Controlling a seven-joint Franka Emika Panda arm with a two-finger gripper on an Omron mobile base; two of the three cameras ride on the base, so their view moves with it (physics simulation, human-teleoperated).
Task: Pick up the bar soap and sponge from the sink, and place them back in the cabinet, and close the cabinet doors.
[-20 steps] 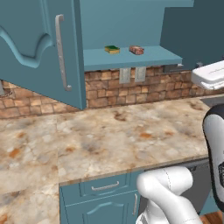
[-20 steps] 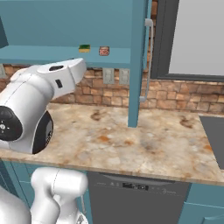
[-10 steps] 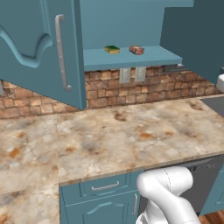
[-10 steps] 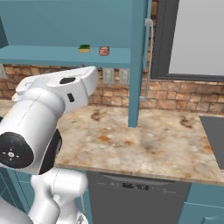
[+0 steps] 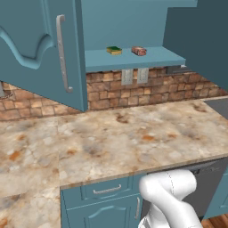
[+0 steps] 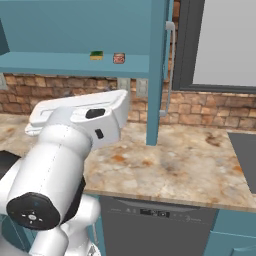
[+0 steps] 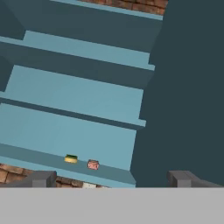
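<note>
green-and-yellow sponge (image 5: 114, 50) and pinkish-brown bar soap (image 5: 139, 50) rest on the teal cabinet shelf (image 5: 151, 59); jaws spread empty. remaining: stiff arched doors (image 5: 40, 49), likely best swung by silver bar handle (image 5: 63, 53).

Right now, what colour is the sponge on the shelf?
The sponge is dark green on top with a yellow layer below, clearest in the left base view.

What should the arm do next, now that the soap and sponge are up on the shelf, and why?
Probably reach for a door handle to swing a door shut. The sponge and bar soap already sit side by side on the cabinet shelf, the gripper is open and empty, and both cabinet doors stand open.
</note>
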